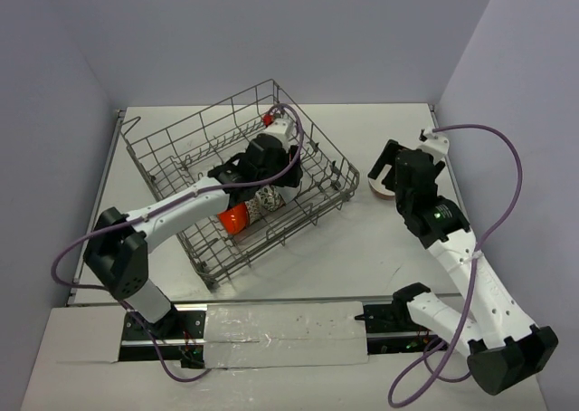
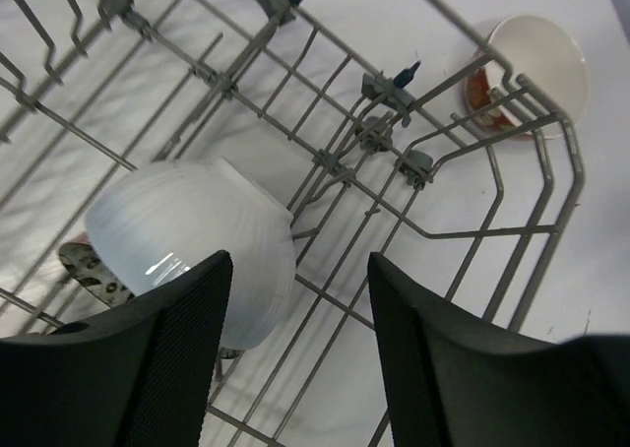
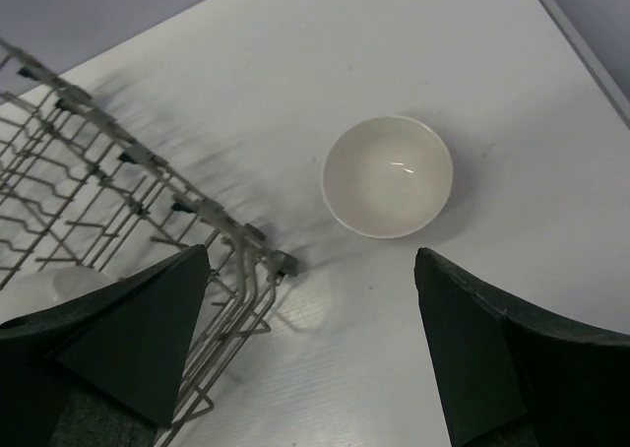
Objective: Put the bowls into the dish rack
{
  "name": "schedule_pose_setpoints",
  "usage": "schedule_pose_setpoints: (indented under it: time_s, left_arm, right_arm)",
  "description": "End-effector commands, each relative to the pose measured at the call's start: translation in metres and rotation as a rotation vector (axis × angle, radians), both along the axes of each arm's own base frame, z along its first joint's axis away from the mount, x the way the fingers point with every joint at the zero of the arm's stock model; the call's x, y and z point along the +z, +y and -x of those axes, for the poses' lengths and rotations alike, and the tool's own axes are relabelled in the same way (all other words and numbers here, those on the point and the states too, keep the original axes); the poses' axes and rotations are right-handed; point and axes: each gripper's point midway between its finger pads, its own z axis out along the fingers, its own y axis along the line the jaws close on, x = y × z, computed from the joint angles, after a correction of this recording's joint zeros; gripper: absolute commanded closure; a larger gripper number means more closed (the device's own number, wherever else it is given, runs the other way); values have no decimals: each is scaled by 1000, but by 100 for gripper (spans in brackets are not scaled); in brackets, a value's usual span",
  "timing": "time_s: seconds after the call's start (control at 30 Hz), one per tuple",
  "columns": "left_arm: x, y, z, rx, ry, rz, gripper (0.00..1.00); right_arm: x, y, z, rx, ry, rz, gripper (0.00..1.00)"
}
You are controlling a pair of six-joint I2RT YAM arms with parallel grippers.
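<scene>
Three bowls are in the dish rack [image 1: 181, 144], side by side: the orange-red bowl [image 1: 235, 218], the patterned bowl [image 1: 269, 200] and a white bowl. Another bowl [image 3: 387, 176] stands upright on the table [image 3: 394, 33], just beside the rack's corner. The top view half hides it behind the right gripper [image 3: 313, 255], whose fingers are spread. The left gripper [image 2: 300, 270], also released, hangs over a pale-backed bowl [image 2: 197, 240], the white one.
</scene>
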Motion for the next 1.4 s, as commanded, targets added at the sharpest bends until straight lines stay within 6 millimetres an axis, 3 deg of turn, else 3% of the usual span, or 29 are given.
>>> schedule_pose_setpoints:
  time_s: [0.0, 0.13, 0.33, 0.4, 0.47, 0.53, 0.57, 0.7, 1.0, 1.17, 1.27, 1.3, 1.37]
  left_arm:
    - [76, 10, -5, -26, -217, 47, 36]
    - [116, 31, 2, -34, -346, 29, 19]
    - [158, 89, 15, 27, -541, -102, 2]
    - [149, 106, 17, 32, -576, -171, 1]
    - [162, 118, 24, 46, -633, -150, 1]
    - [150, 128, 29, 49, -636, -147, 1]
    - [156, 128, 30, 55, -663, -120, 1]
    - [141, 129, 34, 28, -662, -127, 1]
    - [135, 124, 41, -34, -679, -130, 1]
    - [136, 102, 60, -223, -735, -103, 1]
    - [143, 92, 73, -314, -788, -74, 1]
    - [145, 90, 76, -332, -797, -66, 1]
    - [150, 86, 82, -376, -799, -58, 1]
  right_arm:
    - [-15, -20, -5, -116, 39, -35, 8]
    - [-50, -38, -15, -202, 135, -112, 10]
    - [-111, -58, -38, -298, 272, -290, 11]
    - [-128, -72, -43, -356, 295, -306, 11]
    - [-136, -78, -47, -379, 305, -309, 13]
    - [-147, -78, -53, -385, 327, -325, 15]
    - [-151, -78, -54, -389, 335, -331, 16]
    - [-172, -79, -62, -403, 362, -335, 21]
    - [-196, -85, -69, -433, 412, -311, 40]
    - [-208, -87, -66, -438, 441, -291, 50]
    - [-209, -86, -66, -430, 435, -291, 61]
    - [-209, -86, -66, -424, 434, -292, 71]
    - [-206, -86, -65, -424, 427, -294, 80]
